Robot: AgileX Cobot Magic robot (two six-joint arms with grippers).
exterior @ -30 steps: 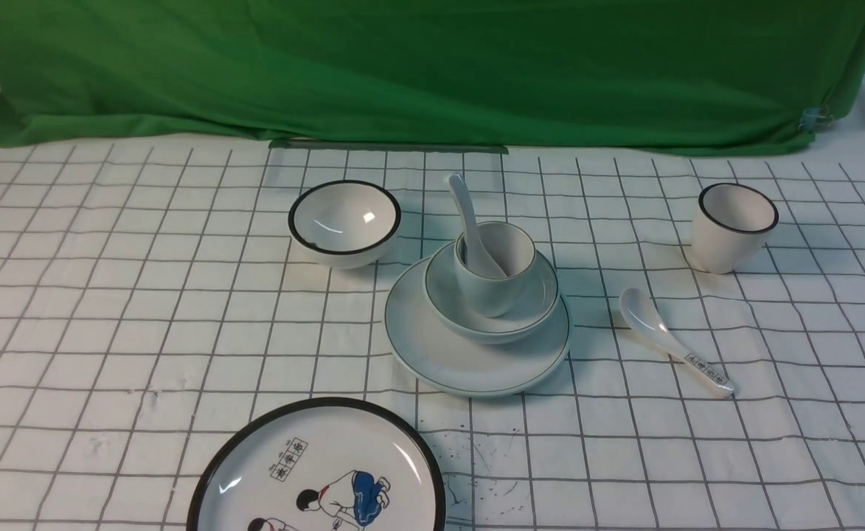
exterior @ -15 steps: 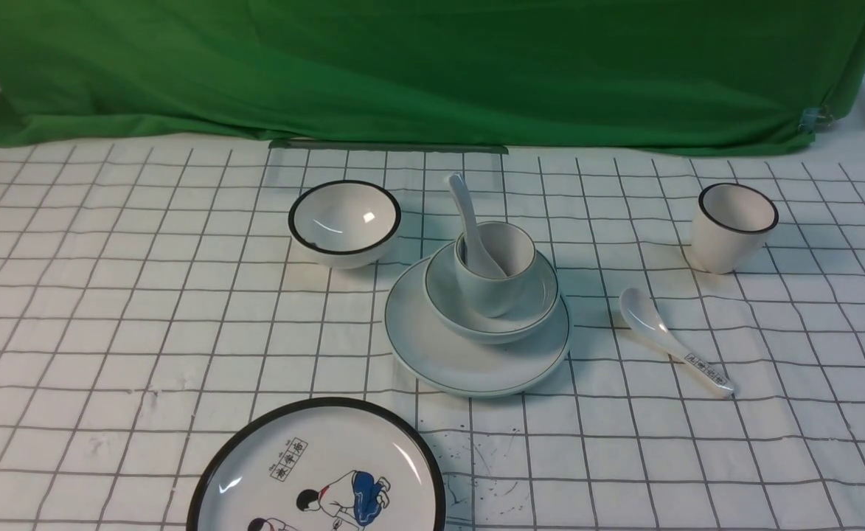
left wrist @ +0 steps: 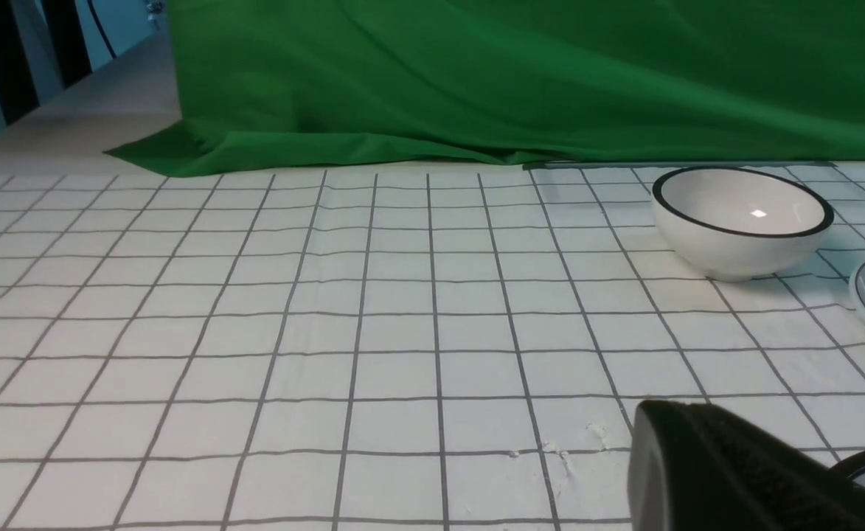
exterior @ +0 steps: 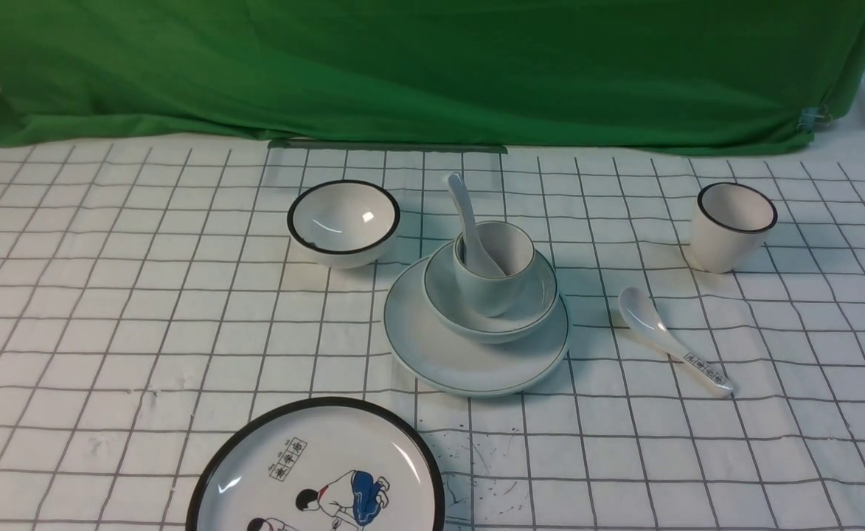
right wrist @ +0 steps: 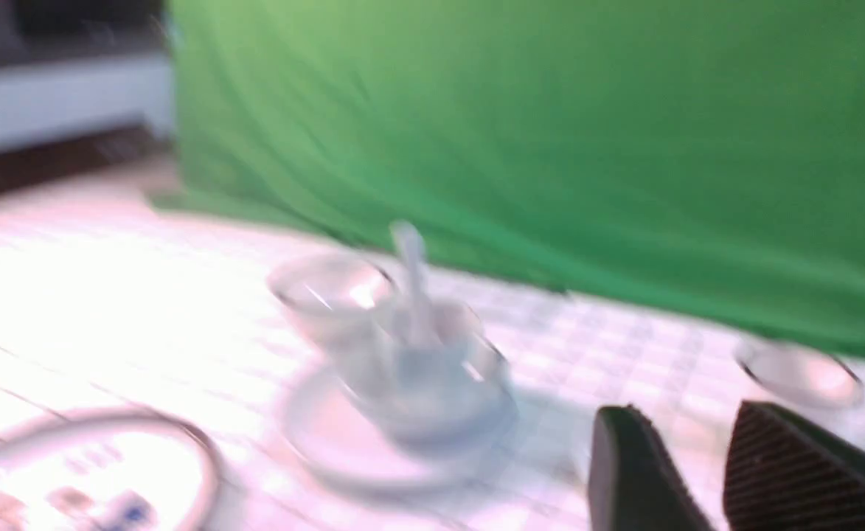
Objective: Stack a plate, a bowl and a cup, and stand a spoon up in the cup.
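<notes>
Ahead of the right pincer (parted, grasping nothing), plate, bowl, cup are stacked, spoon stood inside; the left pincer is clenched.

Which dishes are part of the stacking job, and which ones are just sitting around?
Part of the job:
pale bluish-white plate with thin green rim
wide shallow pale bowl
pale handleless cup
plain white ceramic spoon

Just lying about:
deep white bowl with black rim
black-rimmed white cup
spoon with printed handle
black-rimmed cartoon plate

Unreadable printed characters on the cartoon plate and second spoon's handle
</notes>
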